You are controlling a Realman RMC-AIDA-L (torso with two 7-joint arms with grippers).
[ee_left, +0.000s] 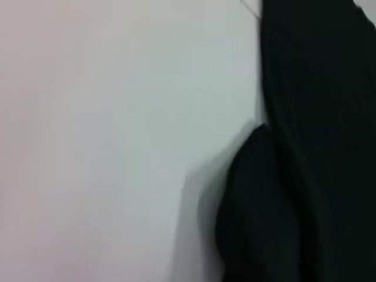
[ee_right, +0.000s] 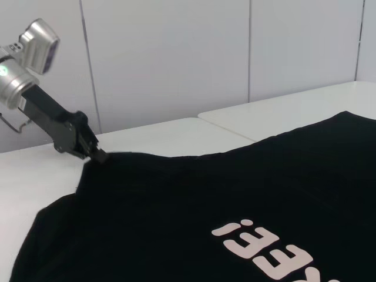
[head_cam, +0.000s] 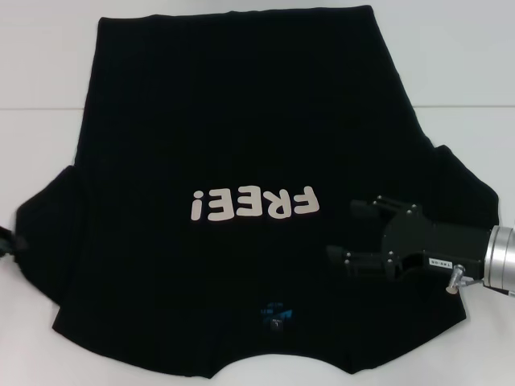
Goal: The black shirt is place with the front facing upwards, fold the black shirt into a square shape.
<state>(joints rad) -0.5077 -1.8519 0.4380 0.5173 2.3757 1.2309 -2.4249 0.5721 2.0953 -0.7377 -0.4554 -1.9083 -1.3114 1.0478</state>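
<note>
At far left our left gripper (ee_right: pixel 97 155) pinches the sleeve edge of the black shirt (head_cam: pixel 241 145), spread front-up across the white table (head_cam: pixel 48 64); at right our right gripper (head_cam: pixel 352 232) hovers above it, fingers spread

White table (head_cam: pixel 48 72) with seam line; pale panelled wall (ee_right: pixel 176 59) behind (vertical joints).
</note>
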